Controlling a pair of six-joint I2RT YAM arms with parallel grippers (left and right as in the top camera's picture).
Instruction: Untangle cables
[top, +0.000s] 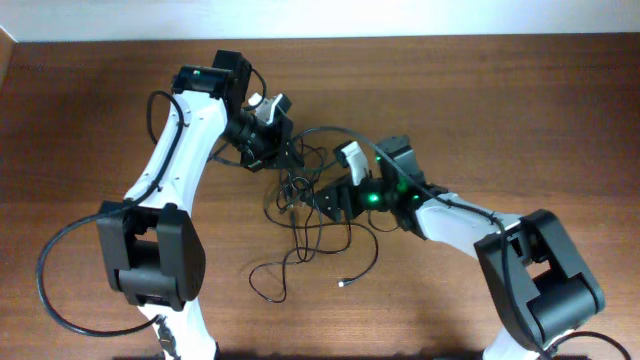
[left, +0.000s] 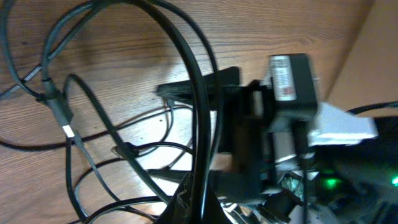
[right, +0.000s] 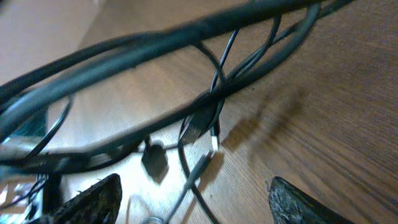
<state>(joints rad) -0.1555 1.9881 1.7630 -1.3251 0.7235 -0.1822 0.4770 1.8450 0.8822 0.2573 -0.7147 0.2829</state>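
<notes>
The wooden table is carrying the cables, which are lying in a loose tangle at its middle, between both arms. The left gripper is pinching shut on strands at the tangle's far end (the pinch itself is blurred). The right gripper is standing just beside the knot, fingers wide apart, gripping nothing. A small plug end is lying at the tangle's near edge.

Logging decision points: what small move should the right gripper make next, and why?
Probably ease the right gripper forward and close on one strand: its jaws stand open with the cables just ahead, while the left gripper seems to pinch them.
</notes>
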